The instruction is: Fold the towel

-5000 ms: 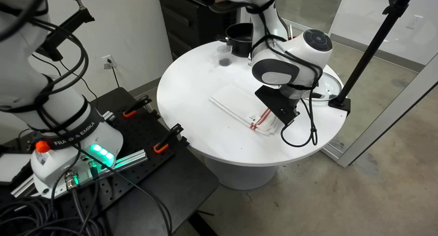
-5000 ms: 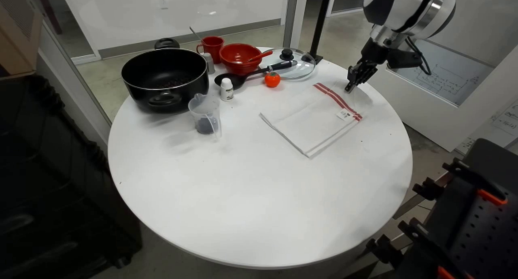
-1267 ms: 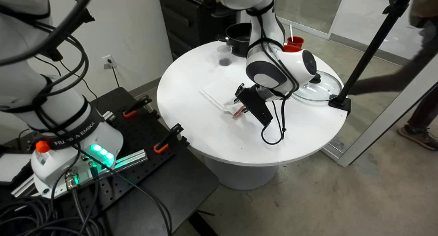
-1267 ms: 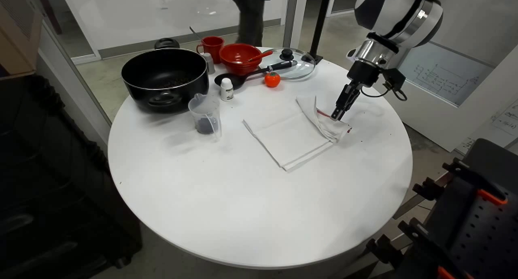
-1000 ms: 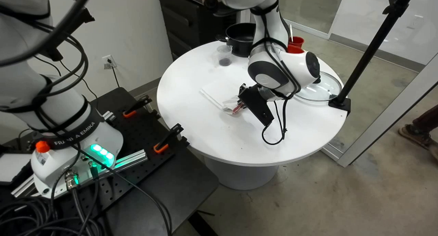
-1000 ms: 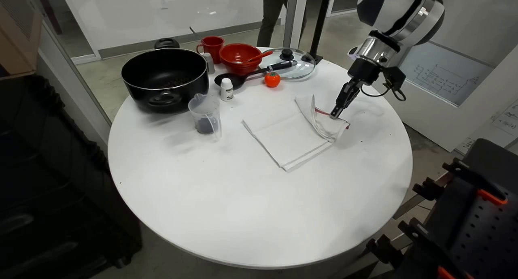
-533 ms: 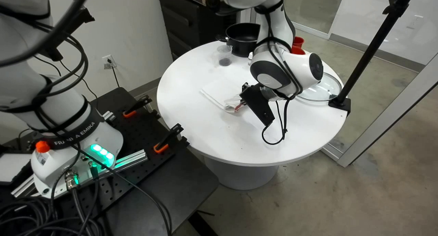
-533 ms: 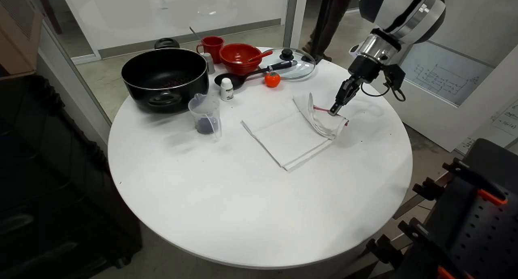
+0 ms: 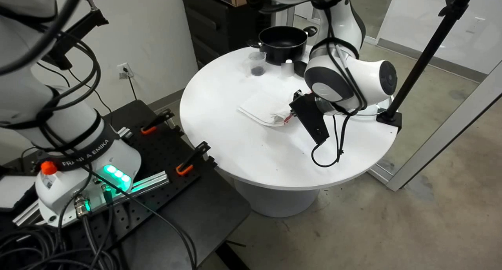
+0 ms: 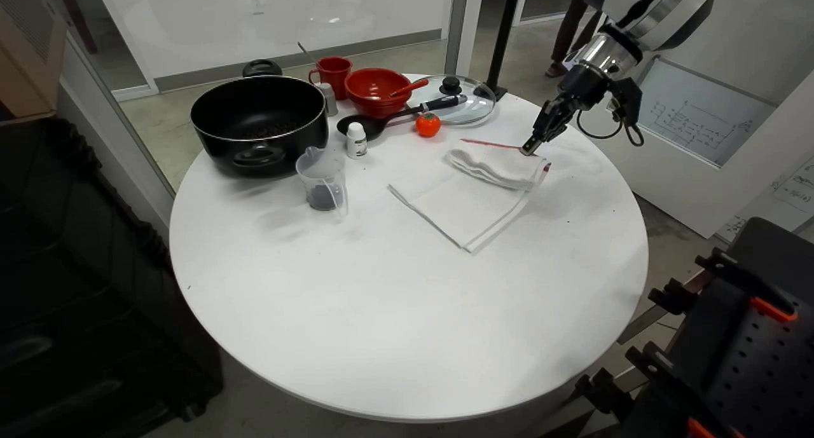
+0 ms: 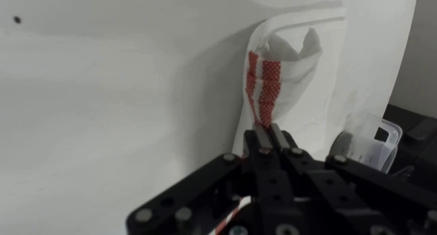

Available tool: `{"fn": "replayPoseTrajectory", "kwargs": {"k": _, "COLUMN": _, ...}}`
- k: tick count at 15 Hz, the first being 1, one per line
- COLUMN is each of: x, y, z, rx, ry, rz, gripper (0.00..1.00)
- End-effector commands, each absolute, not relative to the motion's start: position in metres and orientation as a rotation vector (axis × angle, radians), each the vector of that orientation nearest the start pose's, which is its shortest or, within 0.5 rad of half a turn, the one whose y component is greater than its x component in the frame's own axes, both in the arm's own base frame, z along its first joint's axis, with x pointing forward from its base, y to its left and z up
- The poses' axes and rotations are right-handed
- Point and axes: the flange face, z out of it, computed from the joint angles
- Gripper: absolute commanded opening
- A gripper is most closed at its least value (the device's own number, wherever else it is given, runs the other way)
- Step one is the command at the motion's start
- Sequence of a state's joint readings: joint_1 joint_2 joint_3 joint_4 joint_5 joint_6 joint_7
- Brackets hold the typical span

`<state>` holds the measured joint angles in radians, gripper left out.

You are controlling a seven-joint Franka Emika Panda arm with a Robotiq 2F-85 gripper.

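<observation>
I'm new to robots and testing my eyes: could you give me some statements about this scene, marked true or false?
1. The claw is closed on a red-striped part of the towel. True.
2. The towel lies completely flat. False: part of the towel is bunched up.
3. The glass lid lies on the white table, apart from the black pot. True.
4. The white table is square. False: the white table is round.
5. A tomato sits on the white table. True.

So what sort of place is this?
Probably a robotics lab or office: there's a robot arm base on a perforated black board, a diagram-covered panel and a concrete-looking floor.
</observation>
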<state>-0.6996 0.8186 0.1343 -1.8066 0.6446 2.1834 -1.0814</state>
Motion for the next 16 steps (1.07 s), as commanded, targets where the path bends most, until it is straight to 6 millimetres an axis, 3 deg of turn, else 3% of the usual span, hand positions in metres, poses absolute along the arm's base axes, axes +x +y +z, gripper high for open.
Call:
{"fn": "replayPoseTrajectory", "kwargs": {"k": 1, "x": 0.520, "y": -0.327, "z": 0.082, "rx": -2.453, "ry": 0.090, "rz": -0.172, "gripper": 0.01}}
{"fn": "replayPoseTrajectory", "kwargs": {"k": 4, "x": 0.520, "y": -0.335, "z": 0.087, "rx": -2.482, "ry": 0.101, "rz": -0.185, "gripper": 0.01}}
{"fn": "replayPoseTrajectory", "kwargs": {"k": 6, "x": 0.520, "y": -0.325, "z": 0.088, "rx": -2.511, "ry": 0.057, "rz": -0.157, "gripper": 0.01}}
{"fn": "replayPoseTrajectory", "kwargs": {"k": 9, "x": 0.518, "y": -0.285, "z": 0.087, "rx": -2.558, "ry": -0.089, "rz": -0.112, "gripper": 0.01}}
{"fn": "replayPoseTrajectory", "kwargs": {"k": 16, "x": 0.503, "y": -0.153, "z": 0.093, "rx": -2.656, "ry": -0.487, "rz": -0.103, "gripper": 0.01}}
